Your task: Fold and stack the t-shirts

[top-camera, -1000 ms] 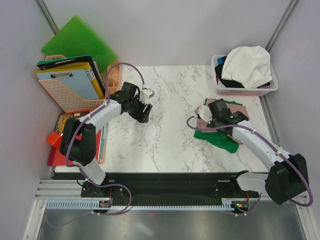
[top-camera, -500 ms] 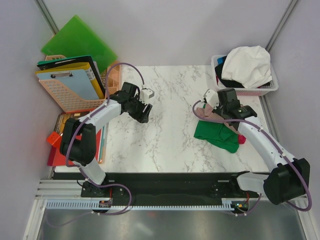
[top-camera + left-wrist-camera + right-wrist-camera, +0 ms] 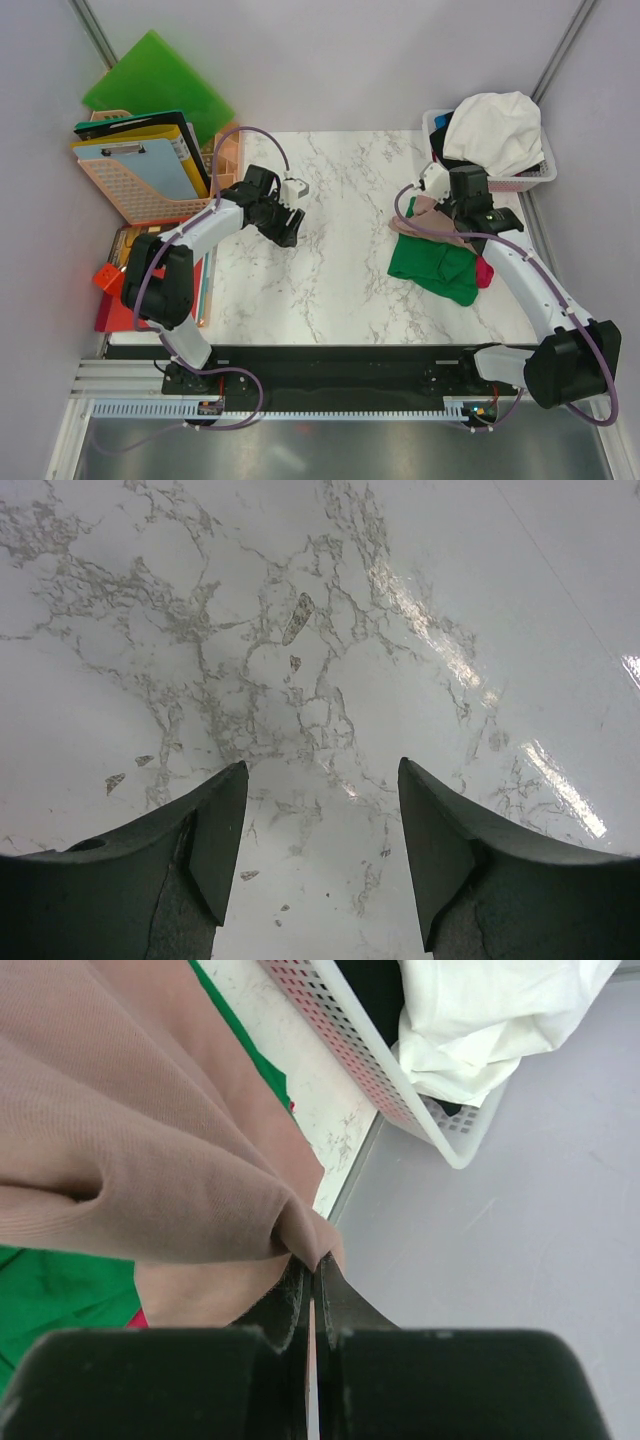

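My right gripper [image 3: 313, 1265] is shut on a fold of the dusty pink t-shirt [image 3: 140, 1150], lifted over the right side of the table. In the top view that pink t-shirt [image 3: 428, 214] hangs from the right gripper [image 3: 470, 205] above a folded green t-shirt [image 3: 435, 268]; a bit of red cloth [image 3: 484, 272] shows at the green one's right edge. A white t-shirt [image 3: 495, 130] and dark cloth fill the white basket [image 3: 490, 182] at the back right. My left gripper [image 3: 320, 790] stands open over bare marble, left of centre, holding nothing.
A pink basket [image 3: 140, 195] with clipboards and folders stands at the back left, with a green board [image 3: 155, 80] behind it. Red and orange items [image 3: 110, 285] lie along the left table edge. The table's right edge [image 3: 535, 240] runs close beside the shirts.
My right arm has lifted and carried the pink t-shirt back and to the right, towards the white basket, baring the green t-shirt. The left arm has not moved.
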You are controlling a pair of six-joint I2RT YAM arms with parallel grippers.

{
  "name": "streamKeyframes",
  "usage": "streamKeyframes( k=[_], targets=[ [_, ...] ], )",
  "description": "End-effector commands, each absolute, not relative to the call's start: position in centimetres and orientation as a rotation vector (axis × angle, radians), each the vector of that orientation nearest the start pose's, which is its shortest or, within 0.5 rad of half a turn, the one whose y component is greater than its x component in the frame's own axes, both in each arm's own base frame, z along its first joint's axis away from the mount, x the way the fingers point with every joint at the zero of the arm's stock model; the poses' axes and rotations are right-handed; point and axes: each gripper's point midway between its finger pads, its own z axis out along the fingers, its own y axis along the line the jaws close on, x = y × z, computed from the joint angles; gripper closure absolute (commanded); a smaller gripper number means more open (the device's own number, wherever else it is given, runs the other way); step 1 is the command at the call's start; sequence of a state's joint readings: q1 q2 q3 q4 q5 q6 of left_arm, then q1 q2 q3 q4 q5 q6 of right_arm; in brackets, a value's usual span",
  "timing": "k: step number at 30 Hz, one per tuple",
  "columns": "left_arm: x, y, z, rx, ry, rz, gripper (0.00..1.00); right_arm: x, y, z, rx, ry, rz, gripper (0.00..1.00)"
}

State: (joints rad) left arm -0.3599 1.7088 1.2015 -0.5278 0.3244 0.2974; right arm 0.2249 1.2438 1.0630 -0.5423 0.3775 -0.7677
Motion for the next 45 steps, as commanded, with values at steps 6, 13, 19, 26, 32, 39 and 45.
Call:
streamKeyframes(
  k=[6,13,19,26,32,39,45],
  targets=[
    [35.5,-18.4,8.2,0.983,2.371,-0.471,0.31,37.0,-2.8,25.3,-0.778,2.015,-0.829,1.00],
    [35.6,-18.4,8.2,0.983,2.372,-0.471,0.31,37.5,-3.0,25.5,-0.757,2.006,-0.839,1.00],
    [35.6,-18.5,8.1,0.983,2.375,-0.476,0.31,38.2,-3.4,26.1,-0.733,1.995,-0.863,1.00],
    [35.4,-18.4,8.1,0.988,2.377,-0.473,0.31,38.2,-3.4,25.4,-0.730,2.012,-0.848,1.00],
    [35.5,-18.6,7.9,0.991,2.380,-0.484,0.32,37.0,-3.5,24.5,-0.758,2.031,-0.845,1.00],
    [35.6,-18.7,7.7,0.992,2.391,-0.485,0.32,35.4,-3.3,22.7,-0.817,2.084,-0.804,1.00],
    [35.6,-18.7,7.9,0.992,2.388,-0.485,0.32,34.5,-2.5,20.5,-0.850,2.139,-0.725,0.59]
  ],
)
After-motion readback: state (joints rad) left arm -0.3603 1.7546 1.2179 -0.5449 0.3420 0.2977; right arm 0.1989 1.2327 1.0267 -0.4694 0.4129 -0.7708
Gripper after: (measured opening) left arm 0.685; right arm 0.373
